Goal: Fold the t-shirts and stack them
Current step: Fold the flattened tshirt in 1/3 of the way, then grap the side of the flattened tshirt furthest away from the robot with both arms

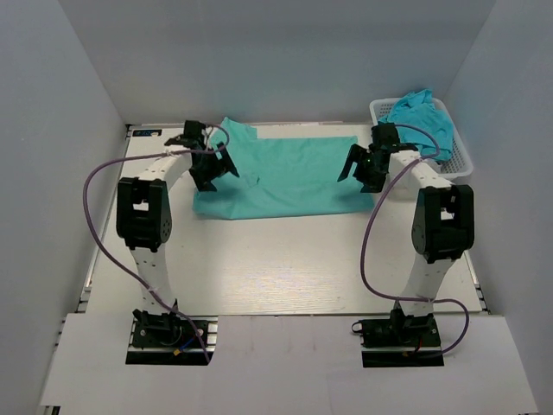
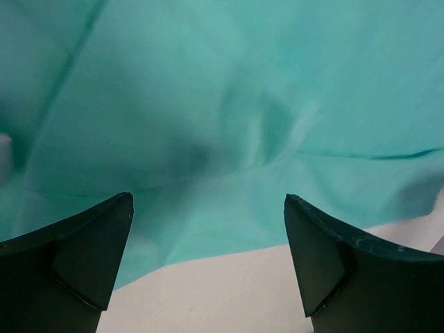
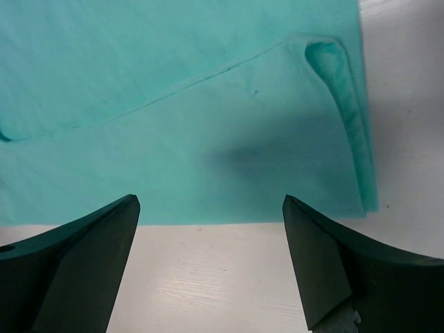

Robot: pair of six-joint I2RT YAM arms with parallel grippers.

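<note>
Item one, flat t-shirt [image 1: 281,177]: I see it spread between both grippers. Left gripper [image 2: 208,201]: jaws wide, empty, with rumpled fabric ahead of and below its fingertips. Right gripper [image 3: 208,201]: jaws wide, empty, with the shirt's hem just ahead of its fingertips and a sleeve edge ahead to its right. Item two, crumpled t-shirt [image 1: 421,115]: in the basket [image 1: 464,162], beyond the right gripper.

Robot lab test cell, not a home. White surface [image 1: 276,268] is boxed in by plain grey panels [image 1: 60,130] on its left, far and right sides. Left arm [image 1: 143,212] and right arm [image 1: 442,220] are bolted on black base plates [image 1: 194,333] at the surface's near edge, with purple cables [image 1: 362,259] looping loose. Only props: teal shirt [image 1: 285,173] flat on the surface, white basket [image 1: 462,160] holding a crumpled teal t-shirt at its far right corner.
</note>
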